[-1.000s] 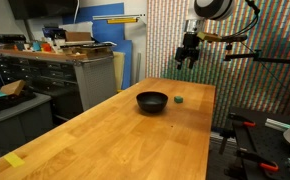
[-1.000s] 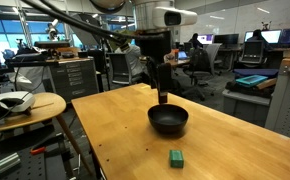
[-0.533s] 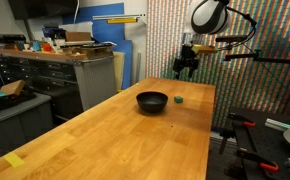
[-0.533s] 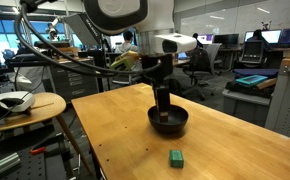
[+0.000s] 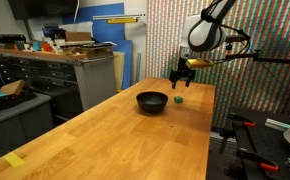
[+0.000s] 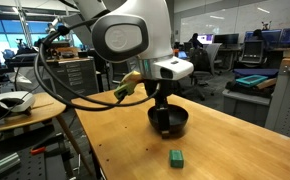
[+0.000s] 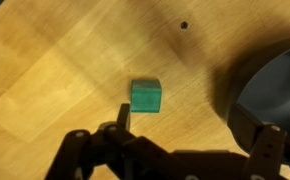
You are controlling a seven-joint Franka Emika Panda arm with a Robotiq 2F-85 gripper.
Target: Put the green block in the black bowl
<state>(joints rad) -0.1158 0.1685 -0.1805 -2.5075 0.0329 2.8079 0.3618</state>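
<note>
Green block [image 7: 145, 97]: in my judgement it risks being nudged or tipped aside rather than seized, because it sits off-centre, close to one of the fingers [image 7: 123, 120]. The fingers are spread wide and empty above it. It is a small, plain green cube with square faces. It lies flat on the wooden surface [image 7: 55, 60], near the black bowl [image 7: 275, 90] and clear of its rim.

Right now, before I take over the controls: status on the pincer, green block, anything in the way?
Pincer open, empty, above table. Green block on table beside black bowl, not touching. Nothing blocking the approach.
</note>
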